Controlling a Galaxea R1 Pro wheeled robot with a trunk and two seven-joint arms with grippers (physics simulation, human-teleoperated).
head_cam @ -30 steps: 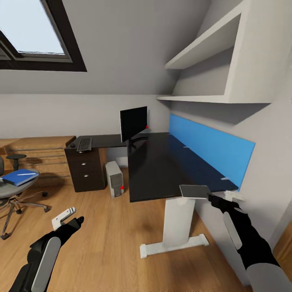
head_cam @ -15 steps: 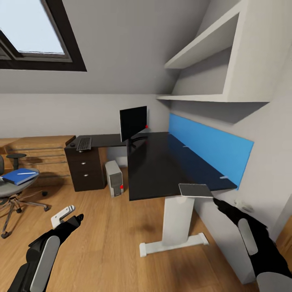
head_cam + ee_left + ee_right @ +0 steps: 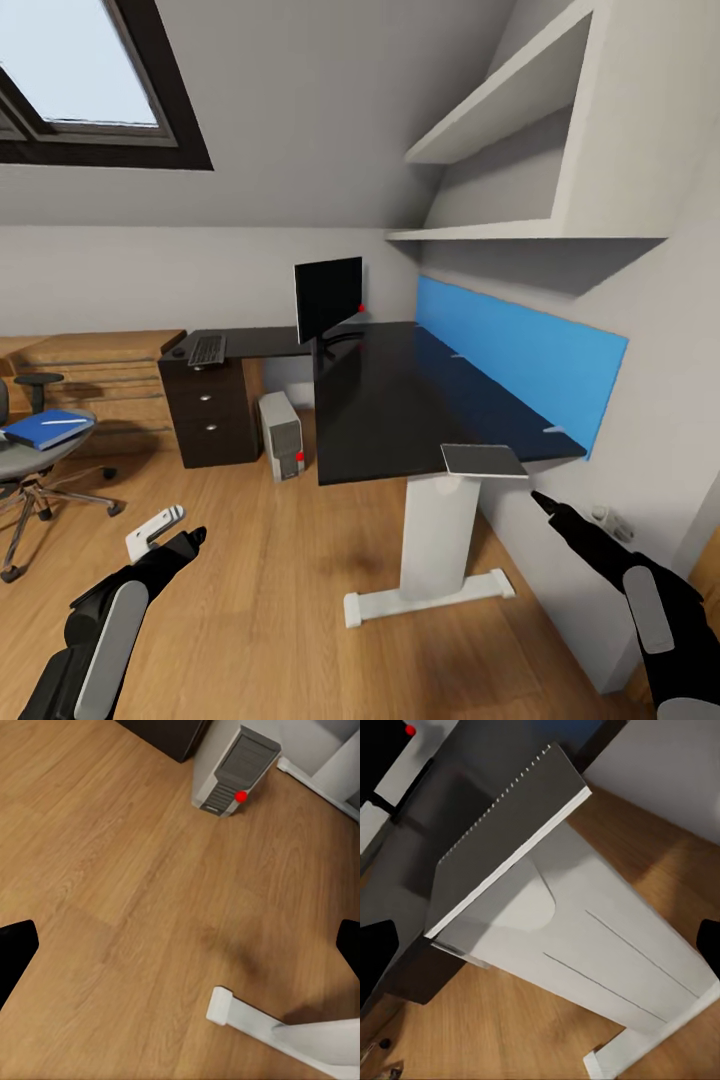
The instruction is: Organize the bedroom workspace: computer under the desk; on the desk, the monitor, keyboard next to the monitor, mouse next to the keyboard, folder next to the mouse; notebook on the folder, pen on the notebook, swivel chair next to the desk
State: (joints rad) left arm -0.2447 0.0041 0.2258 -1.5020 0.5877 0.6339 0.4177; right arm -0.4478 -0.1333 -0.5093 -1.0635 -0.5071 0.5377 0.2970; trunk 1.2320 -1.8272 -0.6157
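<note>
Half of the swivel chair (image 3: 25,465) is cut off at the left edge of the head view; its grey seat carries the bright blue folder (image 3: 42,428) with a thin white pen (image 3: 62,422) lying on top, long axis running left to right. The mouse (image 3: 179,354) is only a small dark blob at the far left end of the desk (image 3: 380,400), just beside the keyboard (image 3: 207,350), whose long axis runs near to far. The black monitor (image 3: 328,297) stands at the desk's inner corner, screen facing right and near, and the pale computer (image 3: 282,437) sits on the floor under the desk beside the dark drawers (image 3: 212,412). A thin grey notebook (image 3: 483,460) lies flat on the desk's near corner, overhanging the edge; the right wrist view shows its ridged spine edge. The right gripper (image 3: 543,499) hangs just near of it, apart from it, fingers spread and empty. The left gripper (image 3: 172,532) hovers over the oak floor (image 3: 260,580), likewise spread and empty.
</note>
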